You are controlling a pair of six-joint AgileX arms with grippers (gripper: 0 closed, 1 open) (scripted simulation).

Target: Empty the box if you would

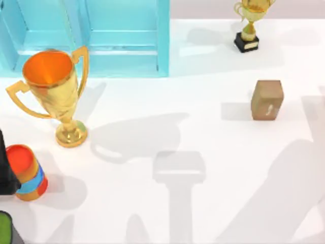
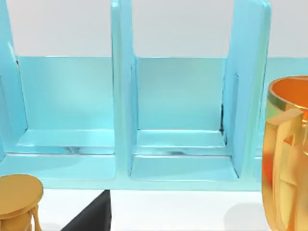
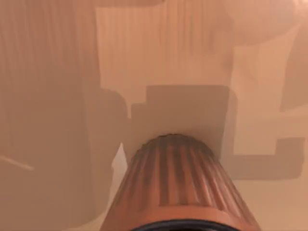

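Two trophies (image 1: 56, 91) (image 1: 250, 23), brown block (image 1: 267, 99); blue box (image 1: 122, 35) at far edge.

I see the box (image 1: 86, 38) at the far left of the table: a light blue, open-fronted rack split by upright dividers into compartments. In my left wrist view the box (image 2: 180, 120) shows two bare compartments with glossy floors and a low front lip. A large gold trophy (image 1: 56, 94) with an orange inside stands upright just in front of it.
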